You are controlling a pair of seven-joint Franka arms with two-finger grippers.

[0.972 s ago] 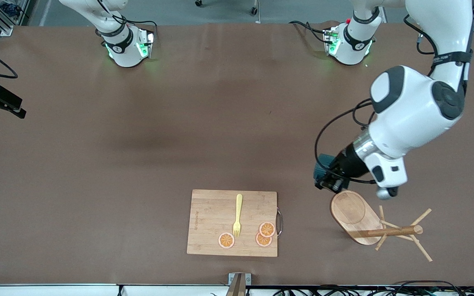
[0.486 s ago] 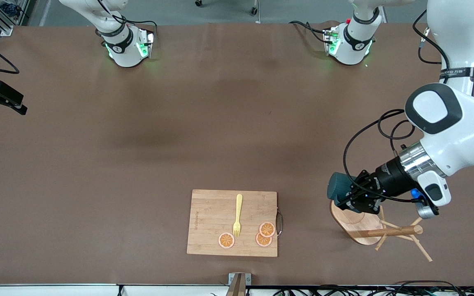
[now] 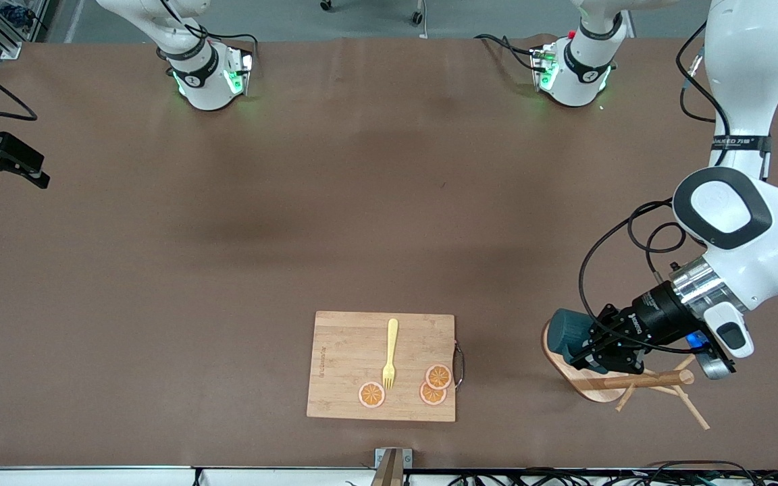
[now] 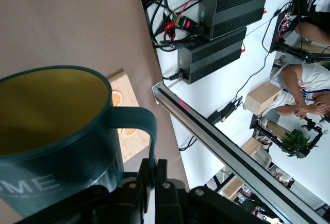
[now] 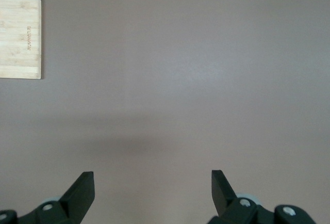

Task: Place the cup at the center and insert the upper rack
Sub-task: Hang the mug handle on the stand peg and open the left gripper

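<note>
Nearest the front camera, toward the left arm's end of the table [image 3: 227, 270]: the upper rack [image 3: 622, 381], standing upright, oval base flat, post vertical, pegs splayed over the table.

Over that oval base, up in the air: the left gripper [image 3: 595, 347], clamped tight on the handle of the cup [image 3: 570, 333]. Cup turned sideways in the front view, dark teal body pointing toward the table's middle, handle pointing back into the fingers. Seen from the left wrist view: yellow inside of the cup [image 4: 49, 105], white lettering on the ribbed wall, thin handle running down between the black fingers [image 4: 160, 175].

Level with the rack, near the middle of the table's near edge: wooden cutting board [image 3: 348, 351], flat, carrying a yellow fork [image 3: 390, 354] and three orange slices [image 3: 433, 385]. Well apart from the cup and rack.

Farther from the camera, at the right arm's end of the table: the right gripper [image 3: 7, 165], waiting in the air over bare tabletop. Jaws spread wide, nothing between the fingers [image 5: 80, 190], as shown by the right wrist view.
</note>
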